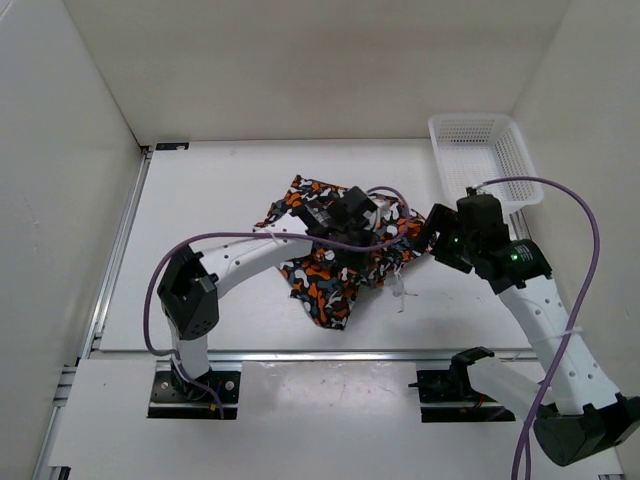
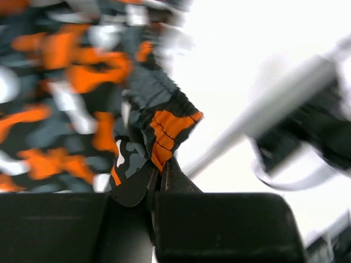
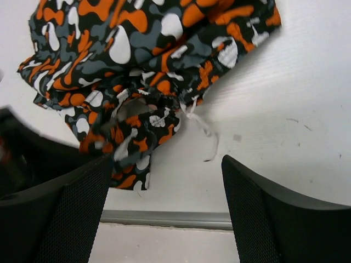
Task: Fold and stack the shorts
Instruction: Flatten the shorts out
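Two black fingers of the left gripper [image 2: 160, 183] are pressed together on a fold of the shorts [image 2: 77, 82], an orange-and-grey edge with stitched lines that stands up from the pinch. Out from that fold, the rest of the cloth spreads away to the gripper's left in the wrist view, much of it blurred. From above, this arm reaches in over the middle of the garment, so it is the nearer one and already has hold of it.

The right gripper [image 3: 167, 181] stands wide open with nothing between its fingers. It sits just beside the right-hand edge of the shorts, and the cloth lies ahead of it and towards the robot's left. Between its fingers the wrist camera shows a gathered waistband section and a loose white drawstring [image 3: 202, 130] trailing onto the bare table [image 3: 285, 98].

The shorts lie crumpled at the centre of the table between the two grippers, not yet flat. The heap runs roughly from far-left to near, with a lobe reaching right, but it is too bunched to give a clean long axis. Judged from this, the coming move depends on the right gripper closing on the edge just ahead of it, opposite the left gripper's pinch, so the cloth can be spread. The white mesh basket [image 1: 478, 150] stands well apart at the far right.
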